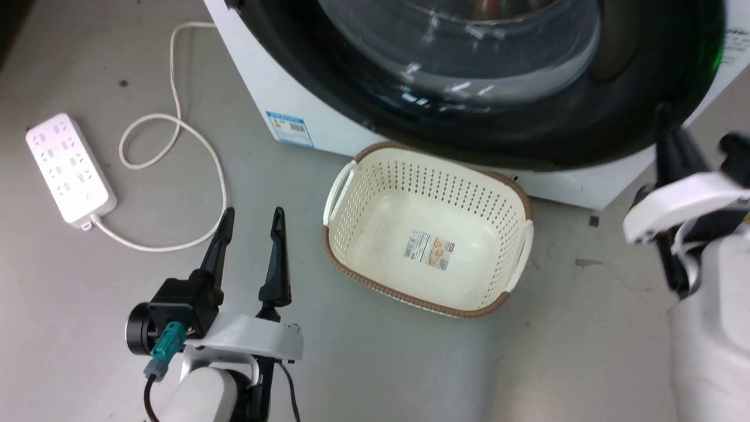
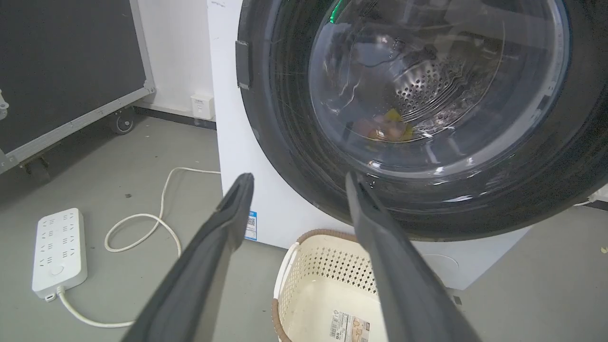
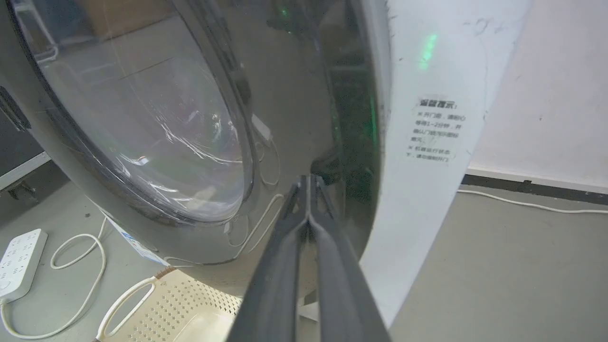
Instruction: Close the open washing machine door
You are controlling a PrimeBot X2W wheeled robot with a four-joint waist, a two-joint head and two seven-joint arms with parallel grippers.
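One washer (image 1: 252, 70) is seen, its one door (image 1: 527, 135) lying against the front. One basket (image 1: 422, 176) is set before it, one strip (image 1: 67, 167) leftward. The left gripper (image 1: 253, 212) is spread wide; the right gripper (image 3: 308, 180) is pinched together at the door's rim.

Washing machine (image 1: 258, 76): one
Washing machine door (image 1: 527, 138): one
Basket (image 1: 422, 181): one, with two handles (image 1: 337, 193)
Power strip (image 1: 67, 167): one
White cable (image 1: 174, 70): one
Tools: two, the left tool (image 1: 253, 212) and the right tool (image 3: 308, 180)
Fingers (image 2: 199, 266): two on each tool
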